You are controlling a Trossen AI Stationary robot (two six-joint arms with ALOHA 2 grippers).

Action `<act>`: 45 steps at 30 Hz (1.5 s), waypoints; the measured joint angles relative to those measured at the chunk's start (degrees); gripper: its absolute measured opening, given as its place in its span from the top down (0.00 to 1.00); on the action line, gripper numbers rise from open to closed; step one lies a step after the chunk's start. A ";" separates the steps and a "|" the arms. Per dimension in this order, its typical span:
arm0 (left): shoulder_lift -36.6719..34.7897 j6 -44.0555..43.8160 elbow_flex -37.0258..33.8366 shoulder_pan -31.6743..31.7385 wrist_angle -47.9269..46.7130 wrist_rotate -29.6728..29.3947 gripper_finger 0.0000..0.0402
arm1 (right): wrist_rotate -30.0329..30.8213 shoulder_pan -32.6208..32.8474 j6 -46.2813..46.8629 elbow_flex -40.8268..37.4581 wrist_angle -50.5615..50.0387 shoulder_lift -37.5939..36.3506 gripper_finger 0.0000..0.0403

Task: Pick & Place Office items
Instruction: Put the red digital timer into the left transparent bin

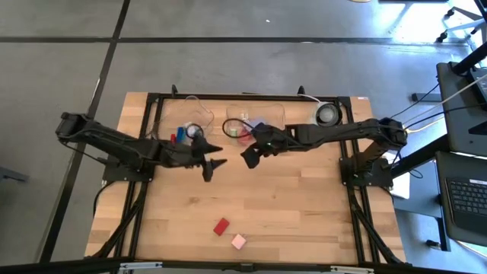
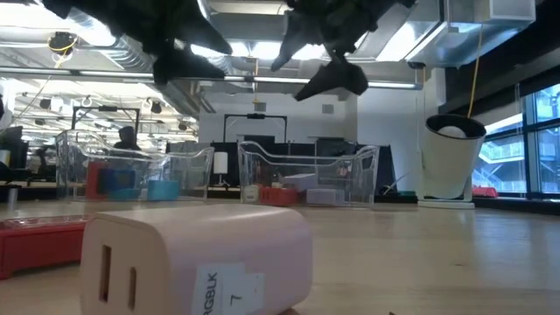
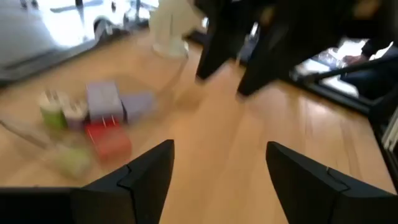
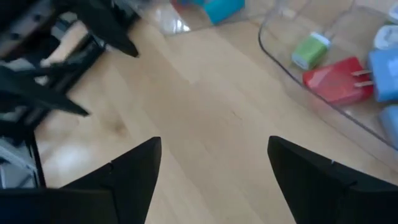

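Wooden table (image 1: 304,205) lay mostly bare, both the left gripper (image 1: 212,164) and right gripper (image 1: 248,156) hanging spread and empty just before the clear trays (image 1: 199,114), so I judged the next reach was for the red block (image 1: 221,225) and pink block (image 1: 239,241) well away at the table's near edge.

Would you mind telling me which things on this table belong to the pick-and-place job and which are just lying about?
Part of the job:
- red block and pink block, loose on the table's near side
- coloured blocks already in the left tray and the right tray

Just lying about:
- round white object beside the right tray
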 joint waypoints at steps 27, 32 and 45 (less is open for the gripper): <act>36.70 -23.97 17.33 -26.87 -1.30 -1.94 0.33 | 5.01 12.01 -1.96 -0.02 -18.84 -5.50 0.30; 42.84 -23.97 26.80 -28.09 -17.95 -1.15 0.33 | 4.70 12.04 -1.33 -0.01 -21.48 -5.48 0.30; 48.81 -33.49 37.03 -28.84 -33.85 2.08 0.33 | 4.64 12.06 -1.04 -0.02 -21.50 -5.46 0.30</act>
